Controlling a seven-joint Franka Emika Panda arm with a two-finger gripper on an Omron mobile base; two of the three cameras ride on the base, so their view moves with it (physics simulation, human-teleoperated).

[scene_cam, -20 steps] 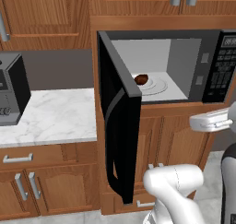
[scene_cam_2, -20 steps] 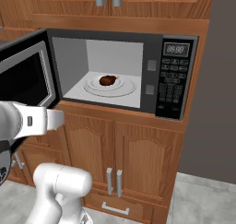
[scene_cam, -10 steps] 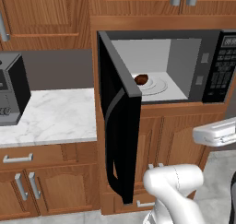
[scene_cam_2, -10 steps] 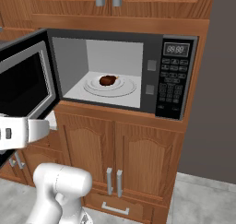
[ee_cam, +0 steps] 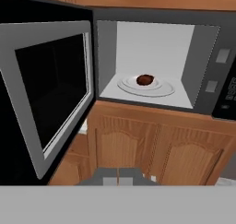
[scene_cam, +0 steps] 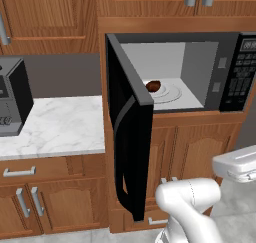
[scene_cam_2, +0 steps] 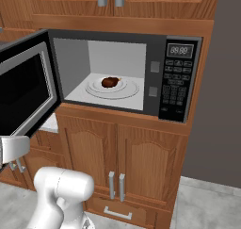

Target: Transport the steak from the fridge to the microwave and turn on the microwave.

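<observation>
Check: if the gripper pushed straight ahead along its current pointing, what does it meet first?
Probably the wooden cabinet doors below the microwave, judging from the hand view; gripper is shut. Depth is unclear, and the open microwave door stands left of that line.

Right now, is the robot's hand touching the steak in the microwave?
Apart. In the hand view the shut hand sits low, with cabinet front showing between it and the steak, which lies on the turntable inside the microwave.
</observation>
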